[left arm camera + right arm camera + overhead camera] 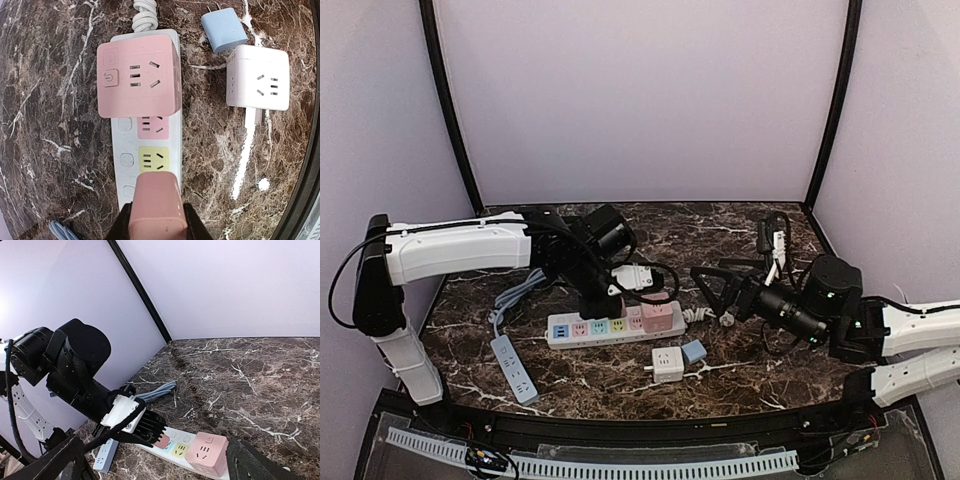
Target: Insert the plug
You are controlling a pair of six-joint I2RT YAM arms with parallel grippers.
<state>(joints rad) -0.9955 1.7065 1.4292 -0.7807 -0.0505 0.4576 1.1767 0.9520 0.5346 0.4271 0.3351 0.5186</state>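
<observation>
Left wrist view: a pink plug (157, 207) is gripped by the clenched left jaws and held over the white power strip (122, 145), right beside its yellow socket (152, 160). Whether the pins have entered a socket cannot be told. A pink cube adapter (137, 80) is seated at the strip's cord end, and a pink socket (151, 126) is seen between it and the yellow one. A white cube adapter (257, 77) and a small blue plug (224, 30) are laid just beside each other on the dark marbled counter (50, 100), near the strip. In the top external view the right jaws are spread wide, nothing grasped, off the strip's right end. A second strip (513, 368) is laid by the left arm's base.
</observation>
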